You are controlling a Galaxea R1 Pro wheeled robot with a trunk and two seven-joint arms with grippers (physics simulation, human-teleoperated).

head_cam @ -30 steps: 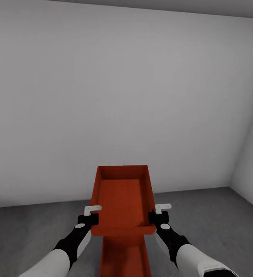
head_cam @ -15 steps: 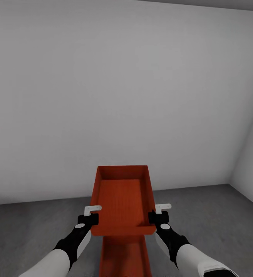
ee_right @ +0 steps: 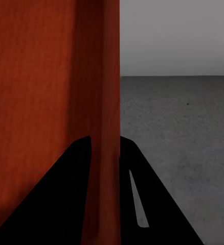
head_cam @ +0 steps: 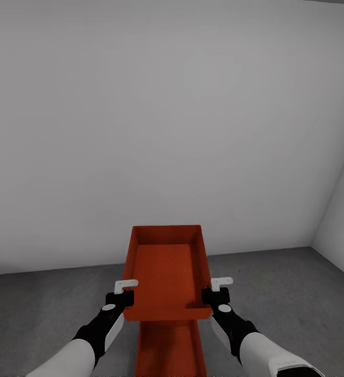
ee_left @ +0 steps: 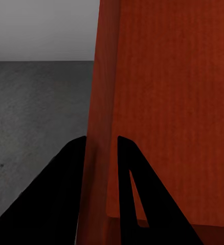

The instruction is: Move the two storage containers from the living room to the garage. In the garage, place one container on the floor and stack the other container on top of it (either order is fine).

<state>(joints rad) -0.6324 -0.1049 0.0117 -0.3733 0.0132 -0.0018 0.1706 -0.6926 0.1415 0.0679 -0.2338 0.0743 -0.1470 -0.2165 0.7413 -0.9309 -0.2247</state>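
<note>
I see two red bins. I hold the top bin (head_cam: 166,272) up in the air with both grippers. My left gripper (head_cam: 120,296) pinches its left wall, and my right gripper (head_cam: 215,294) pinches its right wall. The second bin (head_cam: 167,348) sits on the grey floor (head_cam: 46,303) right under the first. One white wall (head_cam: 166,120) stands ahead.

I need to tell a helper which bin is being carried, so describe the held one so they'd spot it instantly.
Face the plain white wall above the grey concrete floor. In front is the held container, an orange-red lidless bin gripped by the left claw and right claw. Its twin sits lower, untouched.
</note>
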